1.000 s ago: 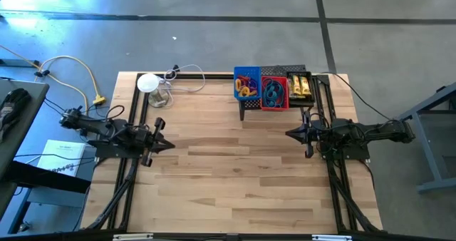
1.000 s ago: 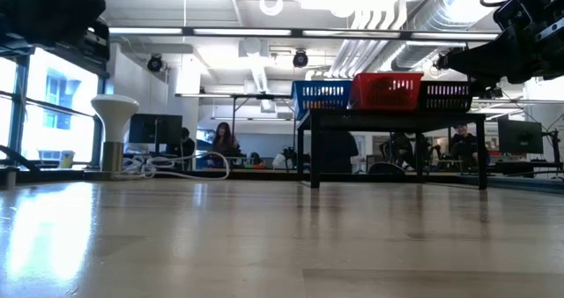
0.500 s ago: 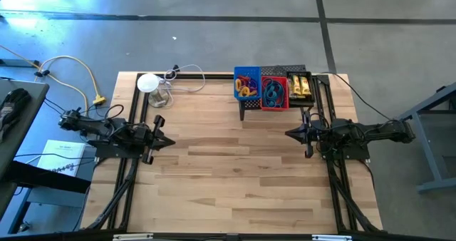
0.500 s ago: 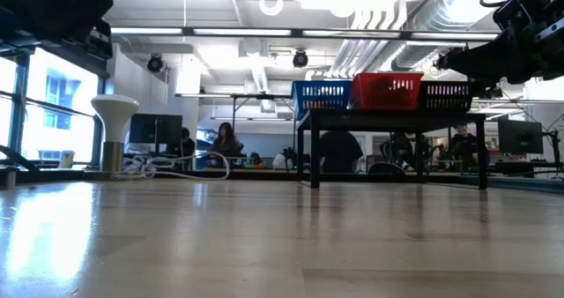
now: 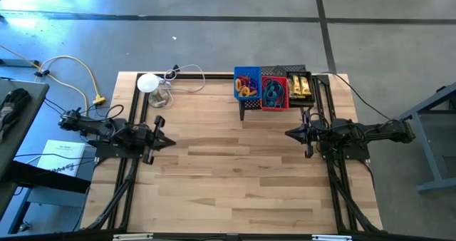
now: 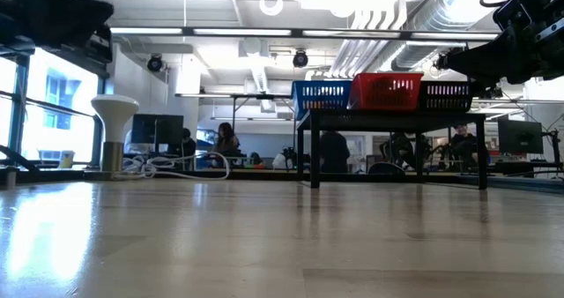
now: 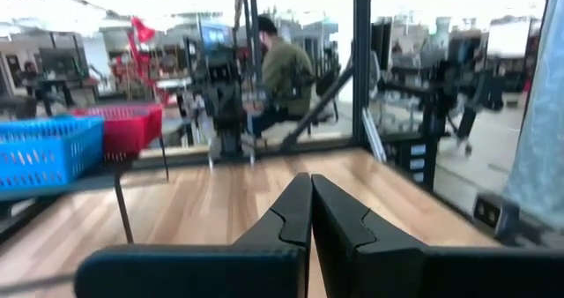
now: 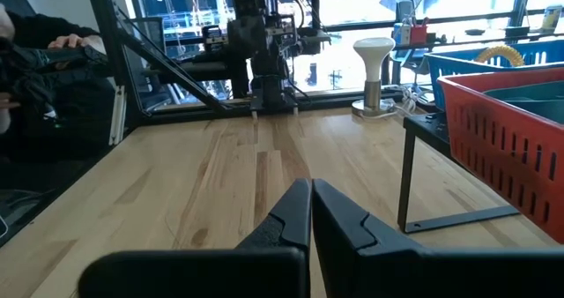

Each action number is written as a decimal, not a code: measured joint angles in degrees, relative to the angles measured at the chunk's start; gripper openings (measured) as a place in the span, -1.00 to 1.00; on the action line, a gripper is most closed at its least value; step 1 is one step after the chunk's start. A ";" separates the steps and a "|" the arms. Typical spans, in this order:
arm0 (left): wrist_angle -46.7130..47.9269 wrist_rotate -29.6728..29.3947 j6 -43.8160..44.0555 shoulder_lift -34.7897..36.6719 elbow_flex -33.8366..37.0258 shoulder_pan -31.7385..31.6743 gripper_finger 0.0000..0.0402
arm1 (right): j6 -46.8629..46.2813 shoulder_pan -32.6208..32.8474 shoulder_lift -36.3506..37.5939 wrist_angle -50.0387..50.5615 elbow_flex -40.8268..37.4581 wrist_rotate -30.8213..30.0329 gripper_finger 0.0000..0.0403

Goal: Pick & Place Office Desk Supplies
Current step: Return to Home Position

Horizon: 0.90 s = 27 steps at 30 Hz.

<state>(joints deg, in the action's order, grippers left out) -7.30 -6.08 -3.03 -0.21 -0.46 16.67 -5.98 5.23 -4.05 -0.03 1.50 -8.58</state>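
Observation:
The office desk supplies lie in three small baskets on a black mesh shelf (image 5: 249, 107) at the table's far right. Purple and orange rings fill the blue basket (image 5: 246, 84). Blue and black loops fill the red basket (image 5: 273, 93). Yellow tubes fill the black basket (image 5: 300, 85). My left gripper (image 5: 171, 142) hovers shut above the table's left side, pointing level toward the right. My right gripper (image 5: 287, 133) hovers shut just near of the shelf, pointing toward the left. Both wrist views show the fingertips closed with nothing between them, for the left gripper (image 7: 310, 188) and the right gripper (image 8: 310, 192).
A white round device (image 5: 148, 83) with a coiled cable stands at the far left of the table. The shelf stands on thin black legs (image 6: 313, 152), with the baskets (image 6: 385, 91) on top. Bare wooden tabletop (image 5: 228, 177) spreads between and in front of the arms. People sit in the room beyond.

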 joint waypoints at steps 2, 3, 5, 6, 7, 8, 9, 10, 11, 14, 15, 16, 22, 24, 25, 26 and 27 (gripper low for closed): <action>2.40 0.01 0.00 0.00 0.01 0.00 -0.99 | 0.00 0.00 0.00 0.00 0.00 0.00 -0.99; 3.86 0.01 0.00 0.00 0.01 0.00 -0.99 | 0.00 0.00 0.00 0.00 0.00 0.00 -0.99; 6.37 0.35 0.00 -0.01 0.01 -0.01 -0.99 | 0.00 0.01 0.00 0.00 0.00 -0.02 -0.99; 6.25 1.27 0.00 -0.04 0.03 -0.13 -0.99 | 0.00 0.01 0.00 0.00 0.00 -0.02 -0.99; 6.42 2.35 0.00 -0.02 0.03 -0.44 -0.99 | 0.00 0.02 0.00 -0.02 0.00 -0.02 -0.99; 6.44 3.75 0.00 0.02 0.05 -0.92 -0.99 | 0.00 0.00 0.00 -0.03 0.00 -0.02 -0.99; 6.55 5.43 0.00 0.04 0.06 -1.59 -0.99 | 0.00 0.02 0.00 -0.06 0.00 -0.02 -0.99; 6.74 6.85 0.00 0.02 0.06 -2.40 -0.99 | 0.00 0.00 0.00 -0.13 0.00 -0.04 -0.99; 6.78 7.61 0.00 -0.01 0.06 -3.26 -0.99 | 0.00 0.02 0.00 -0.13 0.00 -0.04 -0.99; 6.65 7.62 0.00 0.02 0.06 -5.38 -0.99 | 0.00 0.02 0.00 -0.15 0.00 -0.03 -0.99; 6.66 7.38 0.00 0.02 0.06 -5.77 -0.99 | 0.00 0.00 0.00 -0.15 0.00 -0.04 -0.99; 6.68 7.33 0.00 0.00 0.06 -5.91 -0.99 | 0.00 0.01 0.00 -0.16 0.00 -0.04 -0.99; 6.68 7.52 0.00 0.00 0.06 -7.03 -0.99 | 0.00 0.00 0.00 -0.17 0.00 -0.02 -0.99; 6.68 7.51 0.00 0.00 0.06 -8.28 -0.99 | 0.00 0.00 0.00 -0.17 0.00 -0.04 -0.99; 6.68 7.51 0.00 0.00 0.06 -8.94 -0.99 | 0.00 0.00 0.00 -0.17 0.00 -0.04 -0.99; 6.67 7.51 0.00 0.00 0.06 -9.56 -0.99 | 0.00 0.02 0.00 -0.17 0.00 -0.02 -0.99; 6.66 7.51 0.00 0.00 0.06 -10.10 -0.99 | 0.00 0.02 0.00 -0.17 0.00 -0.02 -0.99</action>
<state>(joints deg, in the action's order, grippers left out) -0.64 1.43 -3.03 -0.21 -0.40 6.56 -5.98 5.25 -4.05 -0.21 1.50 -8.60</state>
